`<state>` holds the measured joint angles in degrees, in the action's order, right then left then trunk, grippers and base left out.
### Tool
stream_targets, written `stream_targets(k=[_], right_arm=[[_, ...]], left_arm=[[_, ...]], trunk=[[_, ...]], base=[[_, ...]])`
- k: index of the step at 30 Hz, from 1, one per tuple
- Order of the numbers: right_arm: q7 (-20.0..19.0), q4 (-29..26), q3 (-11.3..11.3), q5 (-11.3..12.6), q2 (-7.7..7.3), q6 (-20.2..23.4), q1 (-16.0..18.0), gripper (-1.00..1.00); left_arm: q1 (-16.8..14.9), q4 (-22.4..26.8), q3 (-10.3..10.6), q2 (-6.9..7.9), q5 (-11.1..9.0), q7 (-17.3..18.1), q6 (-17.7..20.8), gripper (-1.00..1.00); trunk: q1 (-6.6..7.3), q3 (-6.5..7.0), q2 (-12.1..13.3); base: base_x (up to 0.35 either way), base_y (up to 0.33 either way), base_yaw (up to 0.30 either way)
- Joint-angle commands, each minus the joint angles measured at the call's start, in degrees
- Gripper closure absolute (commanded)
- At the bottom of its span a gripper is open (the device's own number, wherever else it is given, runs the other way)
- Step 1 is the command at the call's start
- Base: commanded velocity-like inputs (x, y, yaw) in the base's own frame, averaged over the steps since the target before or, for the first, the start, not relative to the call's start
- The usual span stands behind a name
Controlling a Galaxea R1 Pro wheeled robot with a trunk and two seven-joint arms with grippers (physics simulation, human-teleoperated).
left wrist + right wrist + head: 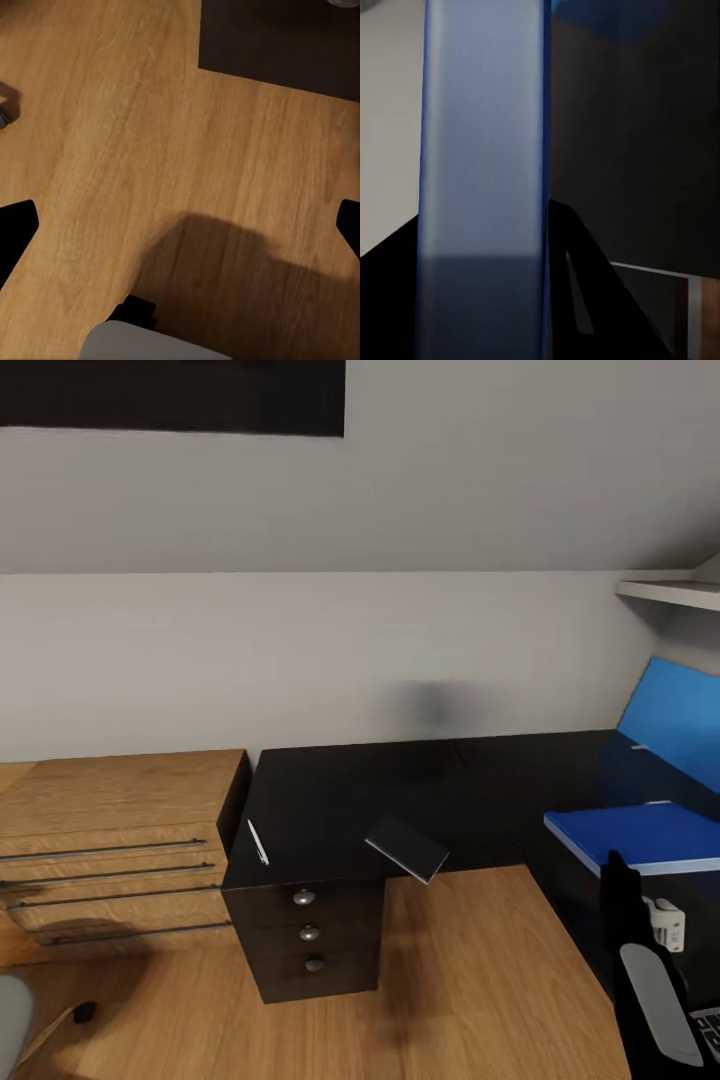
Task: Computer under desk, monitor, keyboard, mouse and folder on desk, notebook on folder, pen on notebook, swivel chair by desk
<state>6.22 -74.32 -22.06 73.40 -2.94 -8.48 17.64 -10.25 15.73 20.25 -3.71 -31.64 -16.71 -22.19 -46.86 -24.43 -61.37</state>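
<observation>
The folder point(650, 833), flat, stiff and light, seems clamped by its near edge in the right claw point(655, 920), above the desk point(330, 800).

We see the desk point(330, 800) topped in glossy black that mirrors the blue panel point(680, 720). Its drawers carry round metal knobs point(304, 897). The cabinet point(110, 840) and floor point(470, 980) show warm wood grain, satin. The folder point(640, 832) looks smooth and matt blue; the notebook point(407, 847) is matt dark grey; the wall point(300, 660) is flat, matt.
</observation>
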Motion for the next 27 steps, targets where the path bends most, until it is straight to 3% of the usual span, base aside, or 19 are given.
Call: stream_targets(k=[1,5,12,19,24,27], right_arm=[[0.3,0.3,0.1,0.5,-0.14,-0.2,0.1,1.00],[0.3,3.5,0.0,0.5,-0.57,0.8,0.6,1.00],[0.2,12.0,-0.1,1.3,-3.17,2.1,4.5,1.00],[0.1,17.0,-0.1,1.7,-3.80,2.1,7.0,1.00],[0.0,24.5,-0.3,1.7,-5.38,1.8,11.0,1.00],[0.0,25.4,-0.3,1.7,-5.47,1.7,11.6,1.00]], left_arm=[[-0.1,0.0,0.5,0.02,-0.3,-0.4,-0.2,-1.00],[0.0,0.0,0.6,-0.04,-0.3,-0.4,-0.2,-1.00],[0.0,0.0,0.6,-0.05,-0.3,-0.4,-0.2,-1.00],[-0.1,0.0,0.6,-0.07,-0.2,-0.4,-0.2,-1.00],[0.0,0.0,0.7,-0.08,0.0,-0.4,-0.2,-1.00],[0.0,0.0,0.8,-0.13,0.0,-0.4,-0.2,-1.00]], trunk=[[0.00,-0.06,0.0],[0.00,-0.06,0.0],[0.00,-0.06,0.0],[0.00,-0.06,0.0],[0.00,-0.06,0.0],[0.00,-0.06,0.0]], base=[[0.000,0.000,-0.002],[0.000,0.000,0.000],[0.000,0.000,0.000],[0.000,0.000,0.000],[0.000,0.000,0.000],[0.000,0.000,0.000]])
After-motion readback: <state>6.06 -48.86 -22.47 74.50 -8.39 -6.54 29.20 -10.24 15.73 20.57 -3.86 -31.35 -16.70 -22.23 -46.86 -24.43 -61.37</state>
